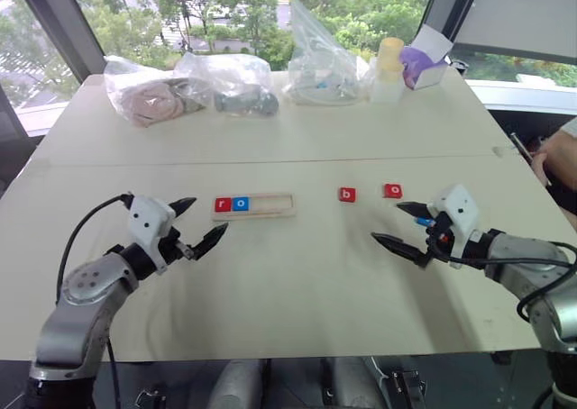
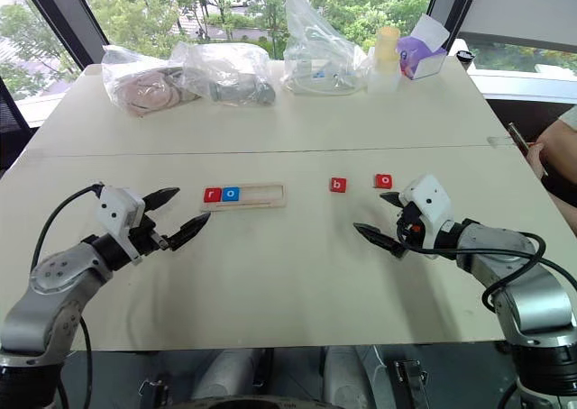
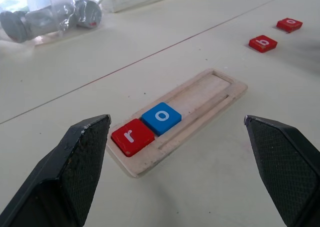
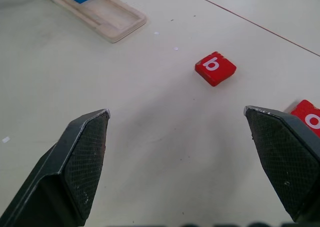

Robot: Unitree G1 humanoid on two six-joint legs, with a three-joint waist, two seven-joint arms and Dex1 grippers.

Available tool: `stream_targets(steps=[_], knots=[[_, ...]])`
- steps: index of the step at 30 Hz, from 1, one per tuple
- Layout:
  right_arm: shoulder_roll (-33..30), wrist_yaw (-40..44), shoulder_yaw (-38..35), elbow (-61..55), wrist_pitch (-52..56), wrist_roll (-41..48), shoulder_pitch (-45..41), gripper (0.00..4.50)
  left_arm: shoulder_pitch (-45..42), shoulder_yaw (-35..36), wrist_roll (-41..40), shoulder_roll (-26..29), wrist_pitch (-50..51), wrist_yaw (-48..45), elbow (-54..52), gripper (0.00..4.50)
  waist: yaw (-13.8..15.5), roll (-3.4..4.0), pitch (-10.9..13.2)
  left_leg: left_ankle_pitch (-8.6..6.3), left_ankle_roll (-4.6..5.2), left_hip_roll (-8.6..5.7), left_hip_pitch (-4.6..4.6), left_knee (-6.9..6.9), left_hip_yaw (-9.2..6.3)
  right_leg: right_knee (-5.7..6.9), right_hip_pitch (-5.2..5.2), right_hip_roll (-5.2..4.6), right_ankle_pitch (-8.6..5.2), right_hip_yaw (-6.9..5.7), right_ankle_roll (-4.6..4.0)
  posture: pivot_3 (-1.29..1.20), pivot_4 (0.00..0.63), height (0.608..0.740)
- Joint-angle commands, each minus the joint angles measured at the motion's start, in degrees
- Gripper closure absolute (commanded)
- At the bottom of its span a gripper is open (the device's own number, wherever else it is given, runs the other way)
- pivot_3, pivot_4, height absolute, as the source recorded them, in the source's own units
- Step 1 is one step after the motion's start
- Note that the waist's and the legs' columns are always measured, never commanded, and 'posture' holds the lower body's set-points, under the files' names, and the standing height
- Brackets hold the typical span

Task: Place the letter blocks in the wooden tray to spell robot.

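Both grippers sit lowest in the frame, each with its fingers spread wide and holding nothing: the left gripper at lower left and the right gripper at lower right. The red b block lies on the table just up and left of the right gripper's fingertips, and the red o block is just beside it, to its right. The right arm is clearly the nearer one for both.

The wooden tray lies centre-left with its long axis running left to right. It holds a red r block and a blue o block at its left end, so the b likely belongs in the next free place, to their right.

Where the t block lies I cannot tell. The contents of the plastic bags along the top of the frame are hard to make out.
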Motion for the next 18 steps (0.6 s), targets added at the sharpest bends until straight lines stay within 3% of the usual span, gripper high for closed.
stream_targets(steps=[1,18], knots=[[-1.2,1.1,-1.0,-1.5,0.4,1.7,-1.1,0.03,-1.4,1.7,-0.8,1.3,-0.8,-1.2,-0.7,0.0,0.0,-0.02,0.0,0.0,0.0,0.0,0.0,0.0,0.0,0.0,0.0,0.0,0.0,0.0,0.0,0.0,0.15,0.74],[-2.0,2.2,0.7,-1.6,0.5,1.4,-3.2,0.03,-4.7,1.3,-4.9,6.0,3.5,-6.7,0.2,0.0,0.0,-0.05,0.1,0.0,0.0,-0.02,-0.01,0.01,0.01,0.01,-0.02,-0.04,0.02,0.02,0.01,0.0,0.15,0.74]])
